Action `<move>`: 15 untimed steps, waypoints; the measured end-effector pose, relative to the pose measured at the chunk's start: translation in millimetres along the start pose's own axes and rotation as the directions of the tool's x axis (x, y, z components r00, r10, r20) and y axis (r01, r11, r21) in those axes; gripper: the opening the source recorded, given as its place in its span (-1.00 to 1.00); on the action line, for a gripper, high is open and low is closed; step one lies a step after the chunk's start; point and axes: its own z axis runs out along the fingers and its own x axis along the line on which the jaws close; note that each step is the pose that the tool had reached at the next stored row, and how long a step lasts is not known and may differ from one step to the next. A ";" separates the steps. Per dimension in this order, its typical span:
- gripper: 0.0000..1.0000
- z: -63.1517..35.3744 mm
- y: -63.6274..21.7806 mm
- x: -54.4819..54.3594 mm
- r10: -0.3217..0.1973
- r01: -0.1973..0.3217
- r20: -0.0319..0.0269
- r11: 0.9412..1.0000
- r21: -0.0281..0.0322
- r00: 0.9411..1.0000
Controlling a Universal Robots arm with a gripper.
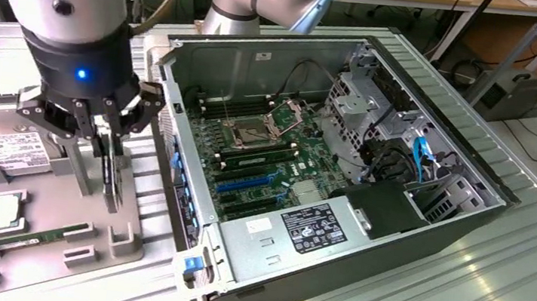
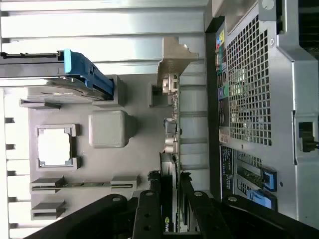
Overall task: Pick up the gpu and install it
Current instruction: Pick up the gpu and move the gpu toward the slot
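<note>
Gripper is squeezing tight on the gpu, held on edge above the tray; case is sitting at the exterior view's 3 o'clock.

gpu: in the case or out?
Out. The gpu is held on edge above the grey tray beside the case, gripper at it.

With the gpu clamped in your jaws, the case wall stands close on one side, open to the motherboard beyond it. On the other, the hard drive and grey holder block crowd in.
</note>
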 end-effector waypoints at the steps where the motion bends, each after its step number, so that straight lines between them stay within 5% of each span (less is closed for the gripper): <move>1: -0.47 -18.2 1.2 -1.0 0.000 0.000 -0.002 1.000 0.000 1.000; 9: -0.47 -64.5 3.0 -10.2 -0.001 0.001 -0.009 1.000 -0.001 1.000; 15: -0.47 -104.6 2.4 -30.3 -0.001 0.001 -0.028 1.000 -0.002 1.000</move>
